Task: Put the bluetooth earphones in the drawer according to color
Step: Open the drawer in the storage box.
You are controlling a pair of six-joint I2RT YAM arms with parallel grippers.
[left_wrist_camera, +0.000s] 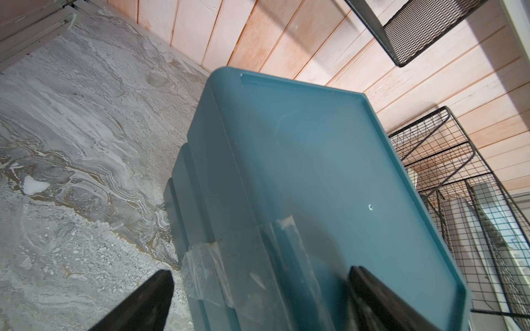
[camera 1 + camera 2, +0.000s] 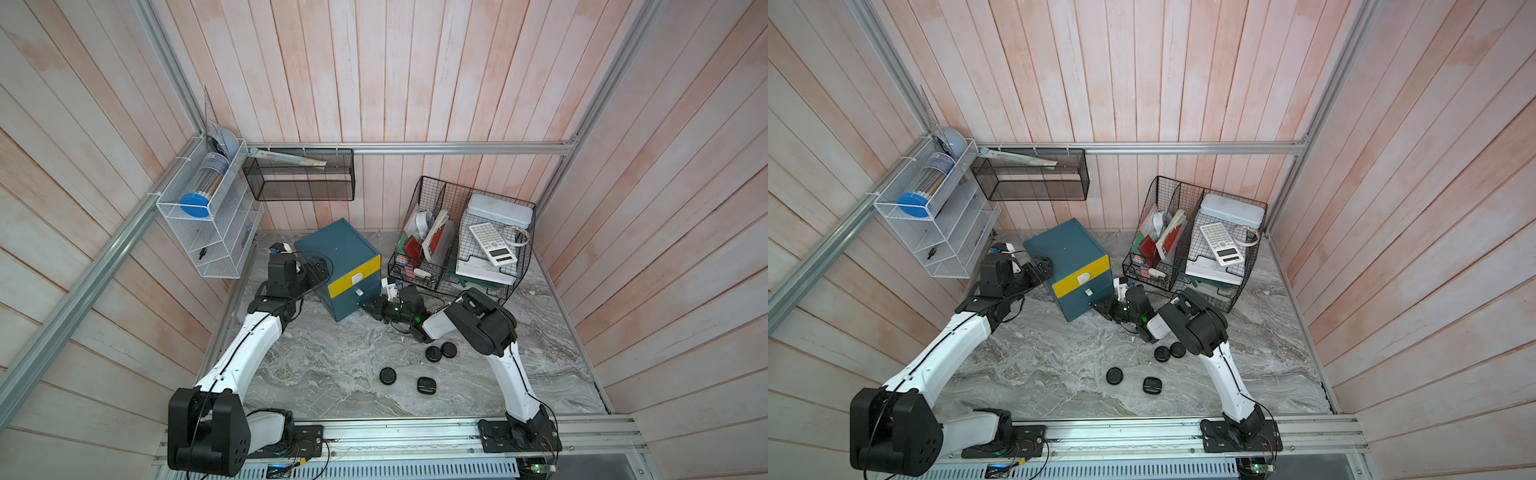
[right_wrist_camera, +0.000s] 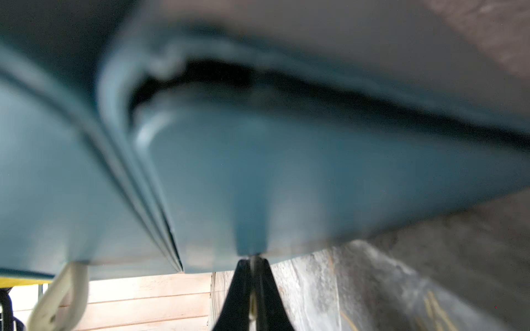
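Marble table (image 2: pixel 332 374): earphones (image 2: pixel 387 376) in top views

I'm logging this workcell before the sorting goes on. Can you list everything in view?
earphone cases: four, black, loose on the table by the right arm
drawer chest: one, teal with a yellow top front, back left of the table
wire organiser: one, black, back right, holding papers
calculator: one, white, in the organiser
lidded box: one, pale, in the organiser
mesh shelf: one, black, on the back wall
wire rack: one, white, on the left wall
tube: one, blue-capped, lying in the rack
table: one, marbled grey
left claw: open, straddling the chest's upper edge
right claw: shut on the lowest drawer's tab handle
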